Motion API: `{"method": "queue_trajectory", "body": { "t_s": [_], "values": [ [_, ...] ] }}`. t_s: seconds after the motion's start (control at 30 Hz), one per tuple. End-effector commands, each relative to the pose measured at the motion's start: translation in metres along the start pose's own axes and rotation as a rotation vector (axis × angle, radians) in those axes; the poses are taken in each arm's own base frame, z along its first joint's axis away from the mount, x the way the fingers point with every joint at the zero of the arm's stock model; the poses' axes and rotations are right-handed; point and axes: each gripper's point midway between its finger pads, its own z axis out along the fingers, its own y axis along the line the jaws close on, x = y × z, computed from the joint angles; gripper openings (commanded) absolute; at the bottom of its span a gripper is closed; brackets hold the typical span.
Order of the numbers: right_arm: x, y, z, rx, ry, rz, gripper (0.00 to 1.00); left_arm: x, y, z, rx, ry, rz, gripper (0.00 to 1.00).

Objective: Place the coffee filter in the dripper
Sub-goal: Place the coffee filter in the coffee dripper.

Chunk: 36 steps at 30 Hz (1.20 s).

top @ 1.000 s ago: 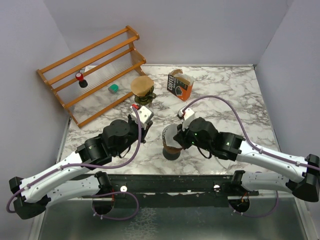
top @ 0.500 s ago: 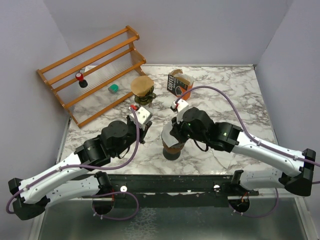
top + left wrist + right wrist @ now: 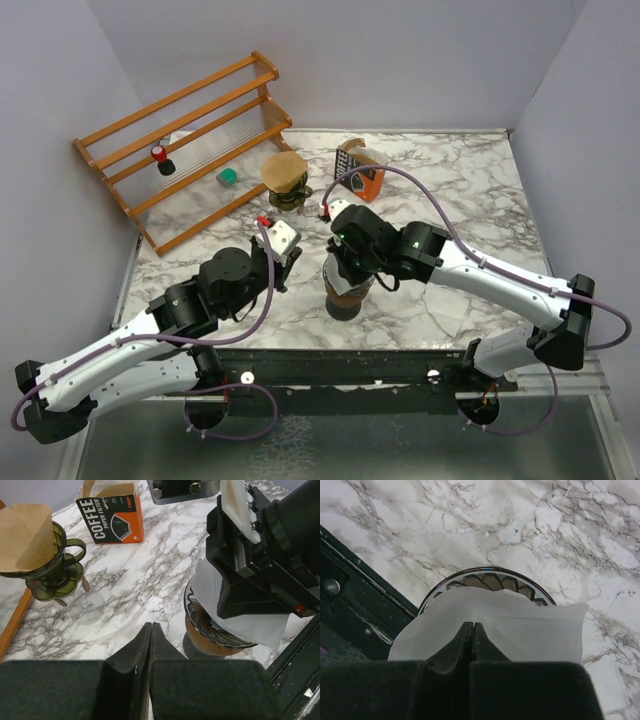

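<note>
- Your right fingers are clenched on the white coffee filter, pinching it near the middle of its upper edge. The paper hangs flat and folded from them.
- The filter's long edge runs side to side across those fingers. It spreads wider than the ribbed mouth of the dripper, which lies straight beyond the fingertips.
- The coming move turns on that one relation: paper directly over the mouth, cone below. It looks lined up, but the filter is not seated, and a flat sheet may bridge the rim instead of dropping in.
- Your left fingers are clenched on nothing. They hover over the marble counter just beside the dripper, on its left.
- The right arm is the nearer one and has the paper; the left is close enough to steady the dripper if you want that.
- The right wrist view shows the centring over the mouth, but its own fingers hide the filter's lower edge.
- The left wrist view gives you the side: the filter's bottom corner sits at about rim level of the dripper on its wooden base. Whether they touch, you cannot tell.
- The top view hides the paper only partly under the right wrist.
- Farther back, well apart, stand a green dripper with a brown filter and the filter box.
</note>
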Motion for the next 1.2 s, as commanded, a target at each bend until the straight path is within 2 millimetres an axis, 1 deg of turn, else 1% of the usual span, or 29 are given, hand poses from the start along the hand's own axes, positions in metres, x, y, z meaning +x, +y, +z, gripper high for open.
{"method": "queue_trajectory", "body": {
  "t_s": [0.0, 0.13, 0.37, 0.47, 0.53, 0.77, 0.97, 1.17],
  "values": [
    [0.014, -0.008, -0.002, 0.081, 0.104, 0.062, 0.01, -0.006, -0.007, -0.004, 0.041, -0.04, -0.027, 0.0],
    [0.014, -0.007, 0.001, 0.107, 0.114, 0.139, 0.01, -0.006, -0.009, -0.008, 0.056, -0.051, -0.042, 0.0],
    [0.02, -0.008, 0.009, 0.19, 0.17, 0.282, 0.0, -0.007, -0.011, -0.015, 0.083, -0.071, -0.053, 0.0],
    [0.022, -0.016, 0.012, 0.259, 0.157, 0.342, 0.01, -0.007, -0.013, -0.016, 0.097, -0.074, -0.059, 0.0],
    [0.025, -0.019, 0.016, 0.296, 0.158, 0.392, 0.0, -0.005, -0.015, -0.016, 0.106, -0.071, -0.059, 0.0],
    [0.036, -0.019, 0.032, 0.38, 0.187, 0.533, 0.0, -0.005, -0.017, -0.019, 0.122, -0.077, -0.064, 0.0],
    [0.042, -0.02, 0.044, 0.409, 0.197, 0.562, 0.0, -0.005, -0.017, -0.019, 0.125, -0.078, -0.064, 0.0],
    [0.061, -0.024, 0.053, 0.438, 0.244, 0.53, 0.01, -0.004, -0.017, -0.019, 0.123, -0.075, -0.063, 0.0]
  ]
}}
